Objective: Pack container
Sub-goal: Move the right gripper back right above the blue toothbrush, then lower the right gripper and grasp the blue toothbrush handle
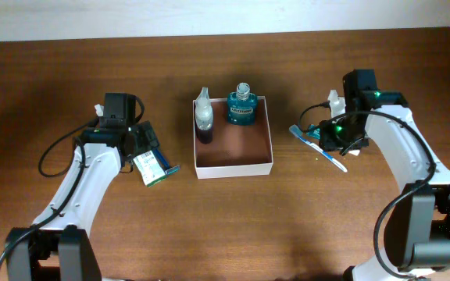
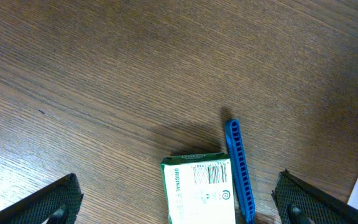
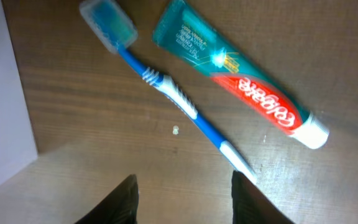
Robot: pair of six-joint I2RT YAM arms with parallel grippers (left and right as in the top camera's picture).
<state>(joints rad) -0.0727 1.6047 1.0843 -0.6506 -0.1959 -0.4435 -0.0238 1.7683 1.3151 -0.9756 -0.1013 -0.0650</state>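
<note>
One wide-open grip and one still opening, neither holding anything. My left end effector (image 2: 177, 177) straddles a green-and-white carton (image 2: 197, 190) on the tabletop (image 2: 104, 81), with a blue razor (image 2: 239, 168) just beside the carton at 3 o'clock. My right end effector (image 3: 185, 176) hangs over a toothbrush (image 3: 166, 90), with the toothpaste (image 3: 241, 81) at its 2 o'clock. Further out, the container (image 1: 233, 167) sits centrally between the arms. A mouthwash bottle (image 1: 241, 108) and a small dark bottle (image 1: 204, 117) stand inside it against its 12 o'clock wall.
</note>
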